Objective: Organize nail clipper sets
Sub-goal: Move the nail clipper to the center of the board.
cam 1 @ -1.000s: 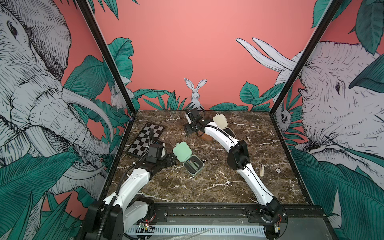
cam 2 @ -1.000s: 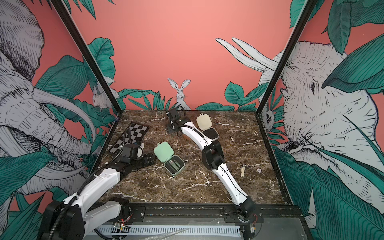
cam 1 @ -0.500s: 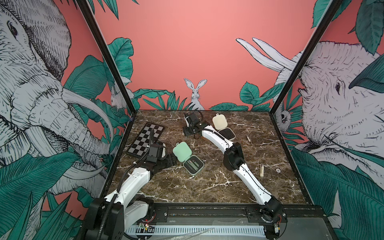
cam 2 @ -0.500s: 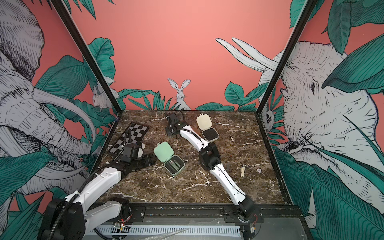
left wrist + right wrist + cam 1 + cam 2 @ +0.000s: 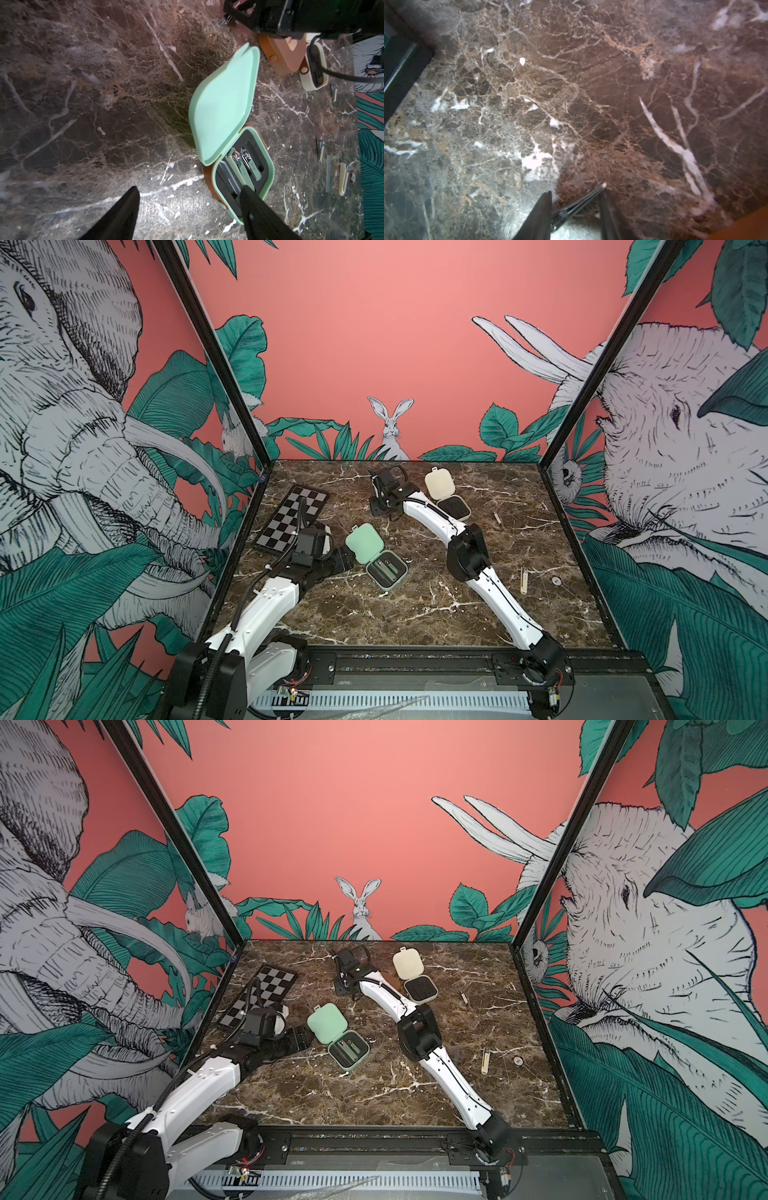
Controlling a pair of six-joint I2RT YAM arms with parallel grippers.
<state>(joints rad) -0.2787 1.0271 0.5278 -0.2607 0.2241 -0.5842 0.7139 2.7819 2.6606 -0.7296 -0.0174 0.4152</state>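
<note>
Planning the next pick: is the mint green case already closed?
No, the mint green case lies open, its lid folded back and clippers showing inside.

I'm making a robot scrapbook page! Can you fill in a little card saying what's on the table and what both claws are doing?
Table: brown marble
Mint case: open, tools inside
Cream case: open
Brown case: next to cream case, under right arm
Cream tool: loose on table, apart from cases
Checkerboard: flat on table
Left gripper: open, beside mint case
Right gripper: jaws either side of a slim dark tool; grip unclear
</note>
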